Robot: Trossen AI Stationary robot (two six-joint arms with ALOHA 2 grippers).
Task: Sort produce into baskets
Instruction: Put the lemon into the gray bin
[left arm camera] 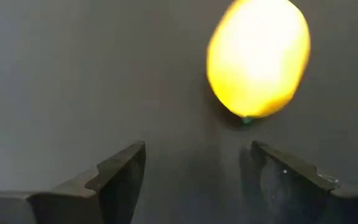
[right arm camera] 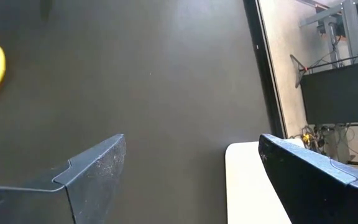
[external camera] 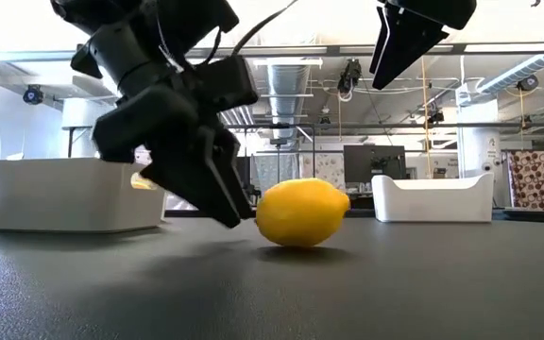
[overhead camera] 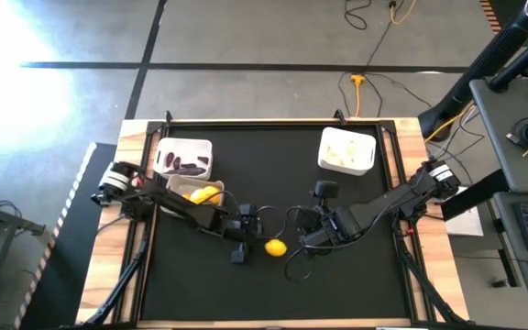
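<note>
A yellow lemon (overhead camera: 276,247) lies on the black mat near the table's middle; it also shows in the low view (external camera: 302,213) and the left wrist view (left arm camera: 258,59). My left gripper (overhead camera: 246,246) is open, low over the mat just to the lemon's left, and the lemon lies ahead of its fingertips (left arm camera: 197,149), not between them. My right gripper (overhead camera: 302,246) is open, to the lemon's right and raised above the mat (external camera: 406,42). Three white baskets stand toward the far side: one with purple pieces (overhead camera: 183,158), one with lemons (overhead camera: 195,190), one with white bulbs (overhead camera: 346,151).
The two left baskets stand close together behind my left arm. The basket of white bulbs stands at the far right, and its corner shows in the right wrist view (right arm camera: 244,183). Wooden table edges (overhead camera: 411,137) frame the mat. Bare mat lies toward the near edge (overhead camera: 273,293).
</note>
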